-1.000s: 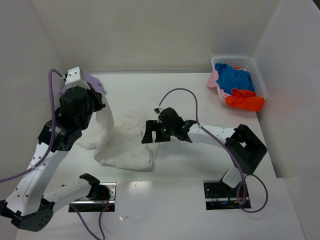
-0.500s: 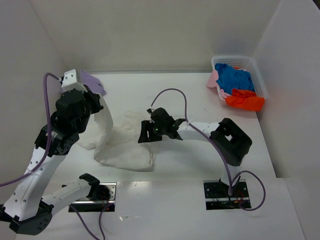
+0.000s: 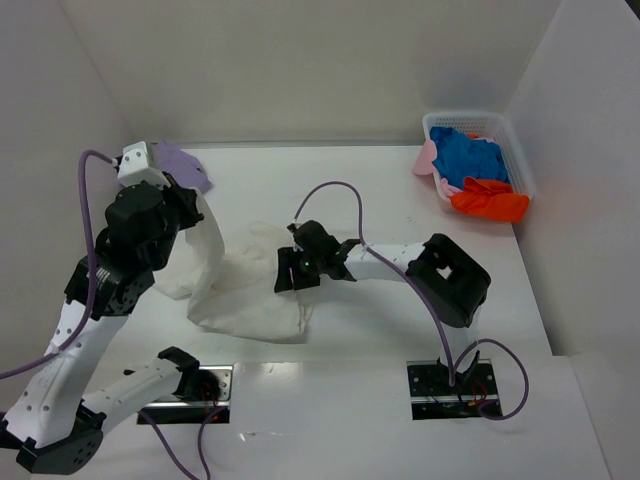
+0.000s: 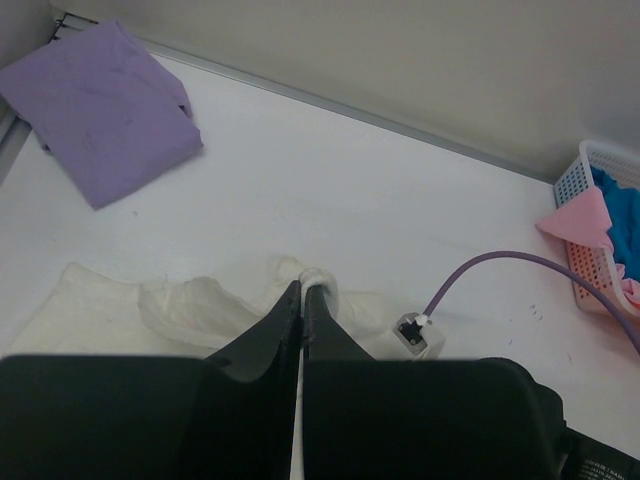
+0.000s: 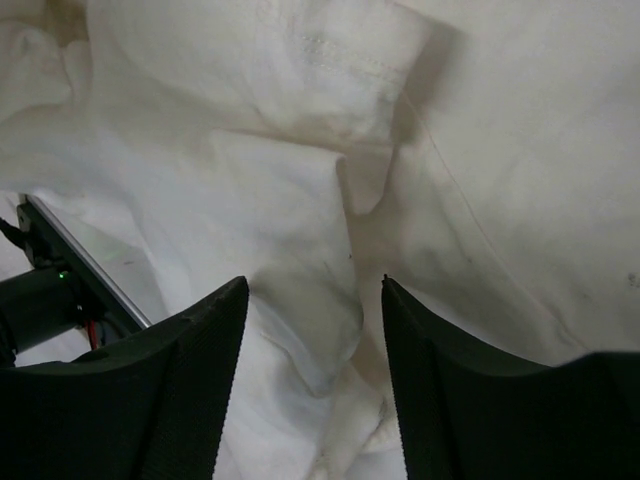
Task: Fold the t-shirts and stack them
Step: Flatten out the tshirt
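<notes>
The tabletop (image 3: 350, 190) carries the off-white t-shirt (image 3: 255, 295), which lies crumpled near its middle. One part of it is drawn up and leftward in a long sloping band. At the far right corner the white basket (image 3: 470, 117) holds the blue t-shirt (image 3: 470, 155), the orange-red t-shirt (image 3: 490, 203) and the pale pink t-shirt (image 3: 427, 158), all unfolded. The lavender t-shirt (image 4: 100, 110) lies folded at the far left corner.

The left hand (image 4: 303, 292) is pressed together on an edge of the off-white cloth and holds it off the surface. The right hand (image 5: 313, 285) has slid further left over the shirt in the last second, and its fingers have drawn in from wide to part-spread. They now straddle a raised fold – not visibly clamped on it.

That reads as a second grip being set up, so both hands can lift the shirt and spread it flat. One shirt looks done, this one is under way, and three wait.
</notes>
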